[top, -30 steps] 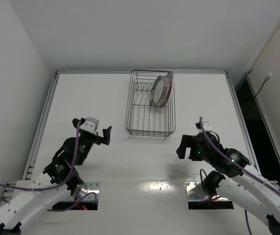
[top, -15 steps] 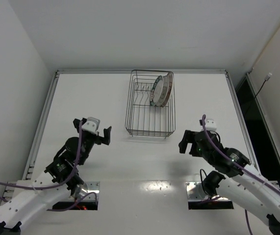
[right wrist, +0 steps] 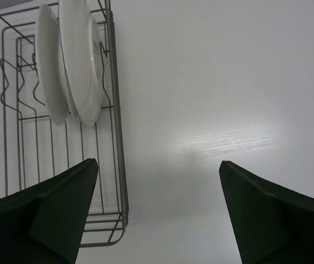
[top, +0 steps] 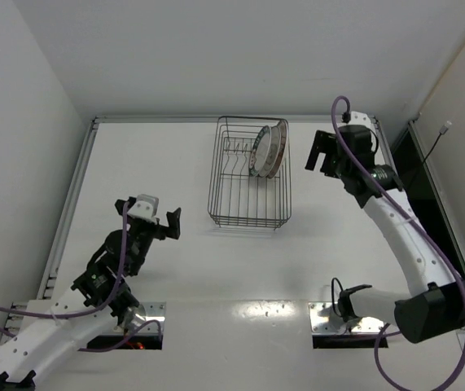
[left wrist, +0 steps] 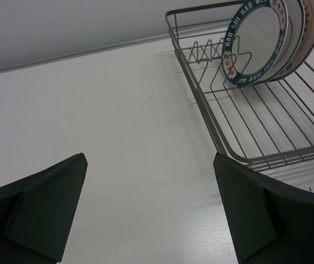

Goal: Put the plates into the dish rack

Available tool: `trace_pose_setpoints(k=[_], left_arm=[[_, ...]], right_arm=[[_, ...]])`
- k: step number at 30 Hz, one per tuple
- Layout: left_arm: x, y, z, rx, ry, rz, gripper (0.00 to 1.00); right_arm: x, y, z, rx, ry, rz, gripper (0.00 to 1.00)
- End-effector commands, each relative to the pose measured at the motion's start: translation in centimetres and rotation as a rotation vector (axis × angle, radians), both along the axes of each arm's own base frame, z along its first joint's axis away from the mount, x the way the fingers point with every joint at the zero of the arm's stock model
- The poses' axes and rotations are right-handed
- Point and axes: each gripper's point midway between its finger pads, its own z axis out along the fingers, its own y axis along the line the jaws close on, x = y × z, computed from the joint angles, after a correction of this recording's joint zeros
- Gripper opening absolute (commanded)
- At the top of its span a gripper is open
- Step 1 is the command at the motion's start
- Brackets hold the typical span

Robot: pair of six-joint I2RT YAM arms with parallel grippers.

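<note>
Three plates (left wrist: 255,41) upright in rack (left wrist: 200,99), far end, leaning together. Left gripper (left wrist: 149,159), right gripper (right wrist: 158,163) both wide open, empty. Loading looks finished; best withdraw arms without nudging rack.

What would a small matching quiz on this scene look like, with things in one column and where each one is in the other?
Things:
1. plates
2. dish rack
3. left gripper
4. right gripper

Places:
a. open and empty, to the right of the rack's far end
b. standing on edge at the rack's far end
c. open and empty, to the near left of the rack
d. sitting on the table, far middle

Pairs: 1-b, 2-d, 3-c, 4-a
</note>
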Motion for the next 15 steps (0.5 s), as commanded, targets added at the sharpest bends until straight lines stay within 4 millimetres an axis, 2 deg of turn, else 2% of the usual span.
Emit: trace_pose_setpoints(k=[1,2,5,6,7,8,10,11,12,13,15], left_arm=[[-0.1,1.3,2.2,-0.079,-0.047,0.072,1.00],[-0.1,1.5,2.0,-0.082,-0.038,0.083,1.00],[-0.3,1.0,2.4,-0.103,-0.029,0.058,1.00],[-0.3,0.6,2.7,-0.119,-0.026,0.041,1.00],[-0.4,0.0,2.8,-0.128,-0.014,0.010,1.00],[-0.5,-0.3,2.6,-0.121,-0.005,-0.005,1.00],[-0.3,-1.0,2.6,-0.115,0.021,-0.025,1.00],[-0.2,-1.1,2.0,-0.112,0.041,-0.023,1.00],[-0.1,-1.2,1.7,-0.103,0.052,-0.022,1.00],[0.0,-1.6,1.5,-0.093,0.065,-0.036,1.00],[0.1,-2.1,1.0,-0.081,0.082,-0.054,1.00]], right_arm=[[2.4,2.4,4.4,0.077,-0.124,0.176,0.89],[2.5,2.7,5.0,0.104,-0.131,0.206,0.89],[2.3,3.0,4.3,0.144,-0.080,0.236,0.95],[1.7,3.1,2.7,0.146,-0.005,0.244,1.00],[1.4,3.1,3.1,0.146,0.006,0.243,1.00],[1.0,3.1,2.5,0.152,0.045,0.234,1.00],[-0.7,1.3,1.7,0.111,0.107,0.151,1.00],[-1.5,1.1,1.2,0.105,0.120,0.132,1.00],[-2.6,0.9,-0.2,0.101,0.149,0.130,1.00],[-3.5,0.5,0.8,0.114,0.099,0.130,1.00],[-5.1,0.2,-0.3,0.113,0.107,0.129,1.00]])
